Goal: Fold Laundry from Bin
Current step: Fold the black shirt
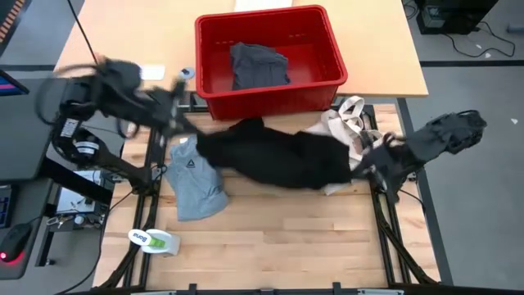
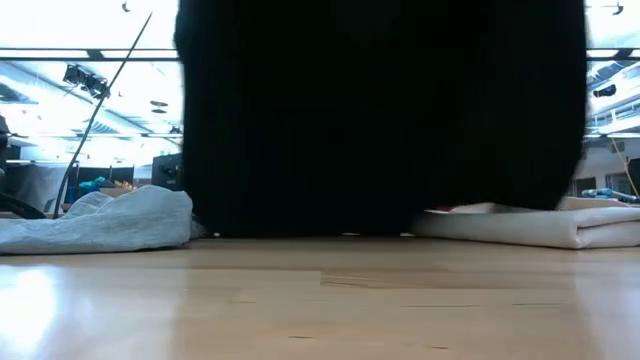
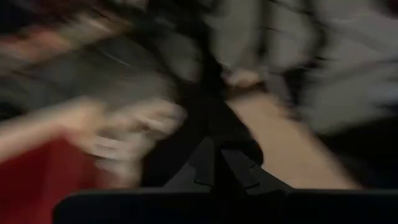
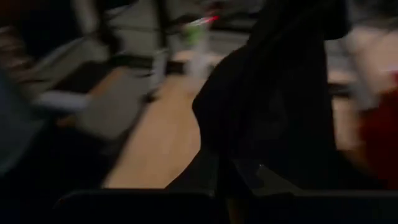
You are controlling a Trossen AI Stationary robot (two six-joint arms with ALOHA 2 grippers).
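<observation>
Your left gripper (image 1: 195, 133) and right gripper (image 1: 366, 164) each pinch an end of the black garment (image 1: 282, 156) stretched mid-tabletop, grey T-shirt (image 1: 193, 179) near the left edge

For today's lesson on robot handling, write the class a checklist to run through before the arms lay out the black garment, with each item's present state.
1. Left hand shut on the black garment: ok.
2. Right hand shut on the black garment's other end: ok.
3. Garment raised and stretched between both hands: ok; in the low view it hangs like a curtain.
4. Landing spot free: not ok; the grey T-shirt and the cream tote bag lie beside or under it.
5. Garment free of wrinkles: cannot tell.
6. Red bin emptied: not ok; a grey garment remains inside.
</observation>
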